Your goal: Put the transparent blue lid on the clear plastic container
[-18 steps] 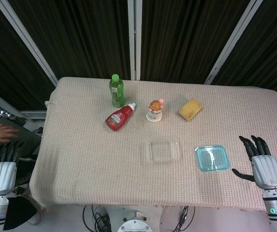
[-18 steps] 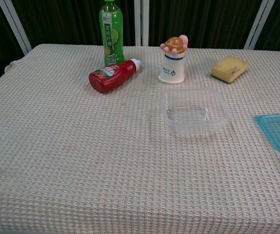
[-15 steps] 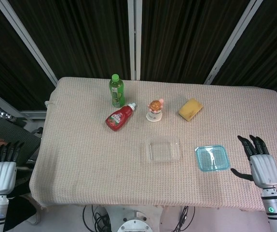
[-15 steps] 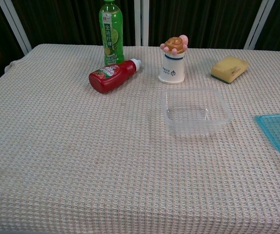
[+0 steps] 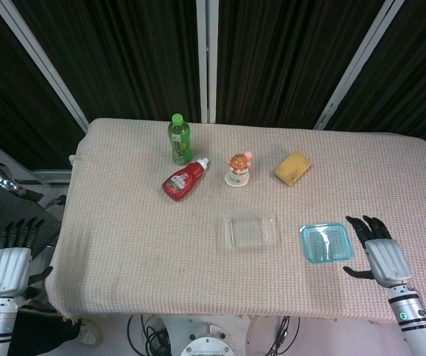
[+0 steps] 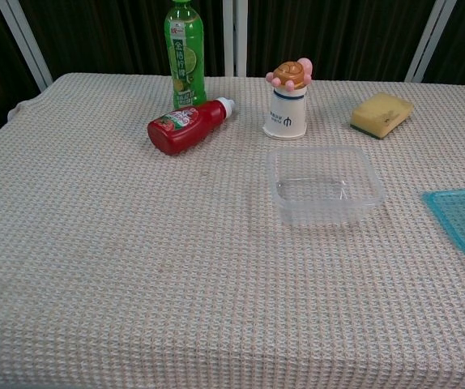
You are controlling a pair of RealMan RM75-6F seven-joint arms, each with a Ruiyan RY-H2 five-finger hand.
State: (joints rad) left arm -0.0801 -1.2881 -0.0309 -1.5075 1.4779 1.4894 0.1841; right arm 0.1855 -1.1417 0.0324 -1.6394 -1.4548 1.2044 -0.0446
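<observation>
Moved inward since the earlier frame: right hand, fingers spread, empty, now just beside the transparent blue lid. Counter: cloth-covered. Left hand: off the counter's left edge, fingers apart, empty. Clear plastic container: left of the lid, uncovered. Green bottle: upright. Red bottle: on its side. Yellow sponge.

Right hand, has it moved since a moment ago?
Yes. In the head view the right hand has shifted toward the blue lid, which has stayed put; its fingertips now lie just beside the lid's edge.
</observation>
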